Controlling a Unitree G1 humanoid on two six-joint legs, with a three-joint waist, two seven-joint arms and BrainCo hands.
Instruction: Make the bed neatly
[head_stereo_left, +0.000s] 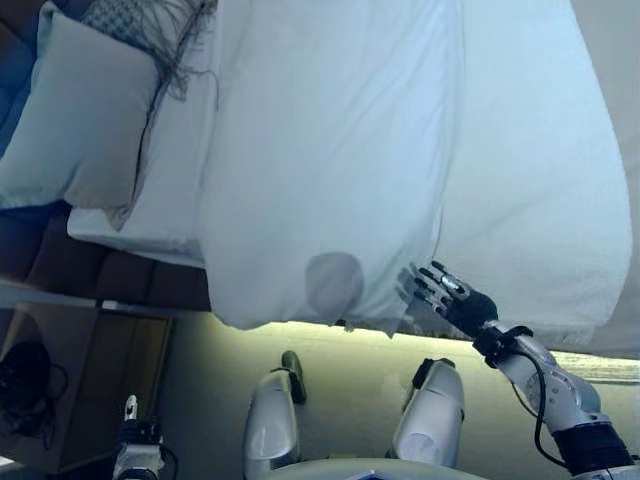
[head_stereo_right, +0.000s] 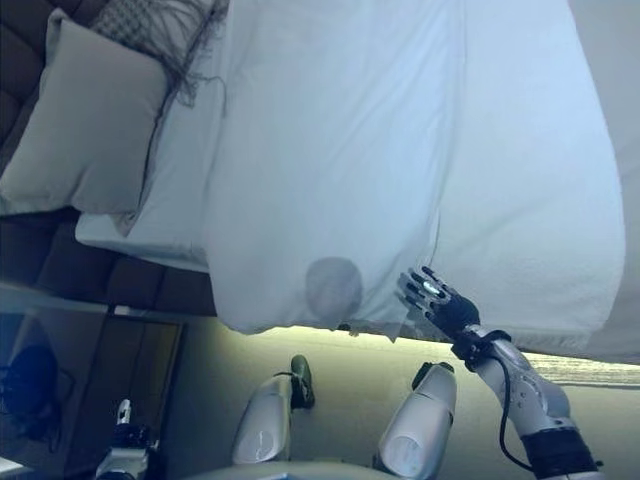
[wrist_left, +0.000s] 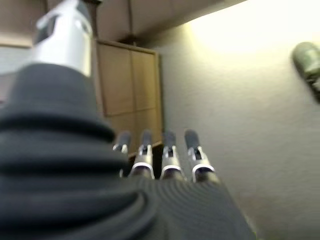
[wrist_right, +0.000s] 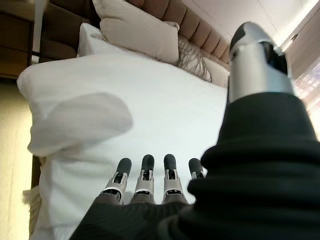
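A white duvet (head_stereo_left: 330, 150) lies across the bed, and its near edge hangs over the side. A second white layer (head_stereo_left: 540, 200) covers the bed to the right. A grey pillow (head_stereo_left: 80, 110) lies at the head end on the left. My right hand (head_stereo_left: 447, 292) is open with spread fingers, just beside the duvet's hanging edge and holding nothing. Its wrist view shows straight fingers (wrist_right: 145, 182) pointing at the duvet (wrist_right: 150, 105). My left hand (head_stereo_left: 135, 445) hangs low at the left, with its fingers (wrist_left: 170, 160) straight and empty.
A fringed throw (head_stereo_left: 150, 25) lies by the pillow. The brown padded headboard (head_stereo_left: 90, 270) stands at the left, with a wooden nightstand (head_stereo_left: 80, 380) beside it. The nightstand also shows in the left wrist view (wrist_left: 130, 80). Pale carpet (head_stereo_left: 350, 360) runs along the bed's near side.
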